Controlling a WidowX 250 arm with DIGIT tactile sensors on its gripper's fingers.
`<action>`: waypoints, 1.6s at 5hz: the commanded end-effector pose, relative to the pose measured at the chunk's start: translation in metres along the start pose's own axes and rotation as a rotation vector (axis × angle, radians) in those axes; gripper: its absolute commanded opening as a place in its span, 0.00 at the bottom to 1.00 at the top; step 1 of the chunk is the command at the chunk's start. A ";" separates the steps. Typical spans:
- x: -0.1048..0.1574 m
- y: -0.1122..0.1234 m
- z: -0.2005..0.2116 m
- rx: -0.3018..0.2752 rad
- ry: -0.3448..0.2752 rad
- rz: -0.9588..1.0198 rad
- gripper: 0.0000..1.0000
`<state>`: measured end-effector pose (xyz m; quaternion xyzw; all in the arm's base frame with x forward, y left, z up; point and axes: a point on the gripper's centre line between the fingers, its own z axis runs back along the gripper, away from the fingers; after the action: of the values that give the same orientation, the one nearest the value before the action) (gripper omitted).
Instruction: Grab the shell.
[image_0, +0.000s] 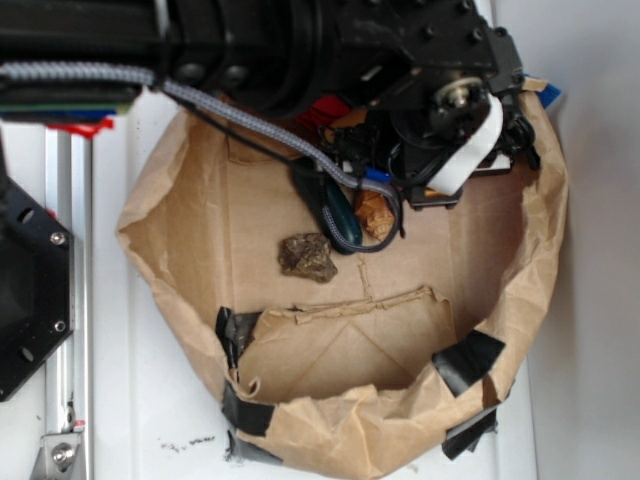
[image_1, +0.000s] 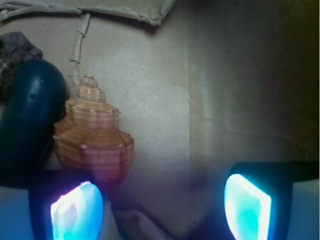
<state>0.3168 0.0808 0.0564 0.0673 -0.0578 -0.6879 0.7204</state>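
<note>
The shell (image_1: 94, 137) is orange-tan with ribbed whorls and a pointed spire, lying on the brown paper floor at the left of the wrist view, spire pointing up the frame. In the exterior view the shell (image_0: 374, 213) peeks out under the arm. My gripper (image_1: 162, 205) is open, its two glowing pads wide apart. The left pad (image_1: 77, 210) sits just below the shell's wide end; a pinkish-brown object shows between the pads. A dark green capsule (image_1: 31, 125) lies against the shell's left side.
A brown-grey lumpy rock (image_0: 307, 256) rests on the paper left of the capsule (image_0: 340, 220). Everything sits inside a rolled-down brown paper bag (image_0: 150, 230) with black tape (image_0: 468, 360) at its front rim. A folded paper flap (image_0: 350, 310) crosses the bag floor.
</note>
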 end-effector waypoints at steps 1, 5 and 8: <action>-0.002 -0.002 -0.001 0.035 0.054 -0.035 1.00; 0.014 -0.043 0.031 -0.070 -0.090 -0.131 1.00; 0.014 -0.040 0.020 -0.055 -0.051 -0.110 1.00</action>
<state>0.2743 0.0637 0.0556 0.0138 -0.0446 -0.7292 0.6827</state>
